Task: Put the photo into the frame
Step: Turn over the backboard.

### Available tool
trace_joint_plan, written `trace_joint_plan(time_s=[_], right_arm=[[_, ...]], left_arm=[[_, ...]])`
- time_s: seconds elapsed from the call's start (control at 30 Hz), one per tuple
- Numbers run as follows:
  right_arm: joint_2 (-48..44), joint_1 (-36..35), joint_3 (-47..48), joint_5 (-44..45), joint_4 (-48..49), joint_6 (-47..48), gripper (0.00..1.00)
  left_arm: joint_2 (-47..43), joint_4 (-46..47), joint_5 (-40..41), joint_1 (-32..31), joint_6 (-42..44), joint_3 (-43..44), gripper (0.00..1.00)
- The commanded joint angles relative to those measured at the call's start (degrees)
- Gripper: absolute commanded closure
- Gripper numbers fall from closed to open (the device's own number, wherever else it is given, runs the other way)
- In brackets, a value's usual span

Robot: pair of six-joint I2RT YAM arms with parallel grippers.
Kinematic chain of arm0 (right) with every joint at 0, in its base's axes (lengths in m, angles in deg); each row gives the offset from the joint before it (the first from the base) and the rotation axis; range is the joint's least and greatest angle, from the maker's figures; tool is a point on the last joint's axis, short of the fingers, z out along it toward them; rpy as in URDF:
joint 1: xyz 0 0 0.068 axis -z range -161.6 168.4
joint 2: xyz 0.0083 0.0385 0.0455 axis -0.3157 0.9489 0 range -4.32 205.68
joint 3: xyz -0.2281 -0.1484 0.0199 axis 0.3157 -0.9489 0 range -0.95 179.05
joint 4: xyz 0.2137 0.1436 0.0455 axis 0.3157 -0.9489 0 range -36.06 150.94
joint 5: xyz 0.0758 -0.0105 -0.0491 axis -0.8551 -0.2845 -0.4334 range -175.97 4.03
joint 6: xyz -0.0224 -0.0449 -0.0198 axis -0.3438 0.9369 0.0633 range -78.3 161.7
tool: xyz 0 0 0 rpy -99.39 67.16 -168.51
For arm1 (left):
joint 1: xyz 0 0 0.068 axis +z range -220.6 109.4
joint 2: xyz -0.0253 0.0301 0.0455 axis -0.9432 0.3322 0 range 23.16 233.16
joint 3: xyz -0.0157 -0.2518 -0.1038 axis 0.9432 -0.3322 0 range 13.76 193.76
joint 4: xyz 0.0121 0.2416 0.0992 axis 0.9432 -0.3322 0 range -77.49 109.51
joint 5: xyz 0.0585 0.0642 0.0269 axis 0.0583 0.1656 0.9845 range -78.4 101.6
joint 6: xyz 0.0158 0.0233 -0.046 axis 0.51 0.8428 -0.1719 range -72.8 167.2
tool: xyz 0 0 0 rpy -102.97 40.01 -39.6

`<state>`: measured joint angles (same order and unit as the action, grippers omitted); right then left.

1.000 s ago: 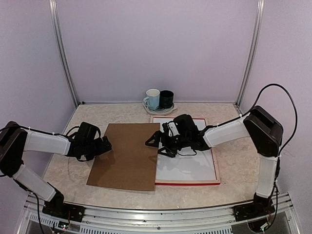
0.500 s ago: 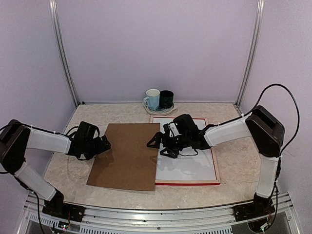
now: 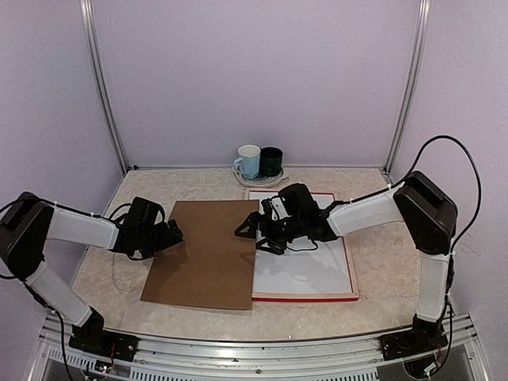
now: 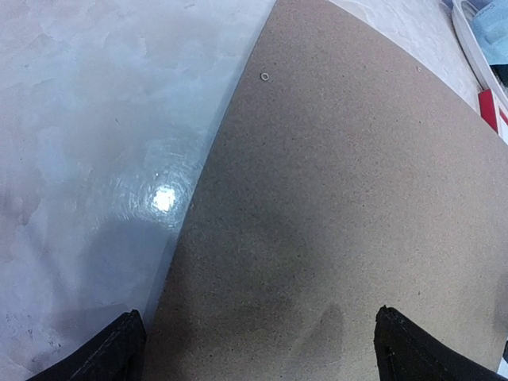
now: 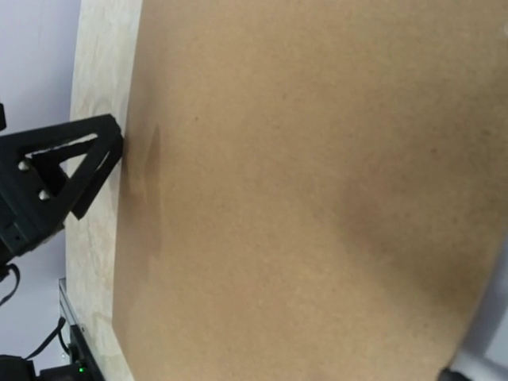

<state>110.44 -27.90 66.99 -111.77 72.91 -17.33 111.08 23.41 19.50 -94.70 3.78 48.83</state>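
Note:
The brown backing board [image 3: 210, 254] lies flat at centre-left, its right edge over the left side of the red frame [image 3: 302, 299]. A white sheet [image 3: 309, 270] fills the frame; it shows no picture, so I cannot tell if it is the photo. My left gripper [image 3: 173, 236] is low at the board's left edge, open, its two fingertips [image 4: 119, 349] spread wide over the board [image 4: 341, 198]. My right gripper [image 3: 252, 234] hangs open over the board's right edge. The right wrist view is filled by the board [image 5: 302, 198], with a left finger [image 5: 79, 163] at its far edge.
A pale blue cup [image 3: 248, 161] and a dark cup [image 3: 271, 161] stand on a plate [image 3: 258, 180] at the back wall, just behind the frame. Purple walls with metal posts close in the table on three sides. The table top [image 4: 95, 119] is glossy.
My right gripper has edged slightly left over the board's right edge. The left arm has shifted only a little. The board and frame lie where they were.

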Motion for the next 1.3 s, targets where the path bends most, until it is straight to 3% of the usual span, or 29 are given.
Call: trace_joint_plan(time_s=[0.0,0.27,0.43,0.53,1.27], right_arm=[[2.49,-0.54,2.42,-1.80,2.37,-0.15,0.01],[2.57,-0.54,1.78,-4.71,6.72,-2.20,0.01],[1.44,-0.64,4.74,2.64,-6.49,1.78,0.01],[1.06,-0.54,4.08,3.84,-7.69,1.52,0.01],[4.49,-0.72,4.58,-1.62,2.29,-1.23,0.01]], left_arm=[[1.17,0.32,-1.75,-0.71,0.03,0.18,0.01],[1.29,1.25,-2.16,-0.86,-0.12,-0.64,0.01],[1.29,1.96,-2.30,-0.95,-0.30,-1.61,0.01],[1.12,2.32,-2.34,-0.99,-0.49,-2.05,0.01],[1.51,3.31,-2.45,-1.40,-0.94,-2.81,0.01]])
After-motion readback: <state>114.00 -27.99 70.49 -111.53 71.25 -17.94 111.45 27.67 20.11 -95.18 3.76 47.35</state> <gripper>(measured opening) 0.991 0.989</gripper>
